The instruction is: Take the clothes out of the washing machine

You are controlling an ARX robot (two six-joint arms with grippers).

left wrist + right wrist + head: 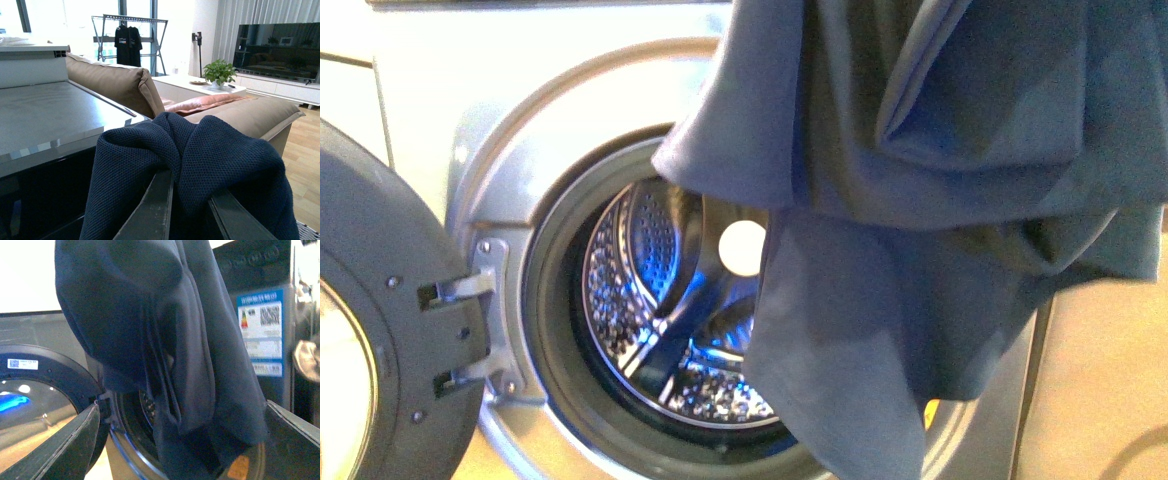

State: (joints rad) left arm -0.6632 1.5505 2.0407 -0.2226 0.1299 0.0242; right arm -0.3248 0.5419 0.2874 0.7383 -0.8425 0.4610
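So the clothes (940, 200), one dark navy, limp piece, are up in the air right in front of the washing machine (520, 100), hanging across the upper right part of its round opening and draping down past the lower rim. None of it looks to be inside the drum (660, 290), which shows shiny and perforated behind the cloth. The left hand (192, 205) has the fabric bunched up and pinched between its dark fingers (152, 210), with folds spilling over both of them, just above the washer's flat top panel (45, 115). The right hand (175, 450) is spread wide with nothing gripped; its fingers (65, 440) sit either side of the hanging cloth, facing the machine's front. The door (380, 330) is swung fully open to the left of the opening. On the machine's front, right of the opening, there's a blue-white label (261, 330), and an orange sticker (239, 467) lower down. Beyond the washer: a beige sofa (115, 80), a drying rack (130, 35), a potted plant (220, 72) and a TV (280, 45).
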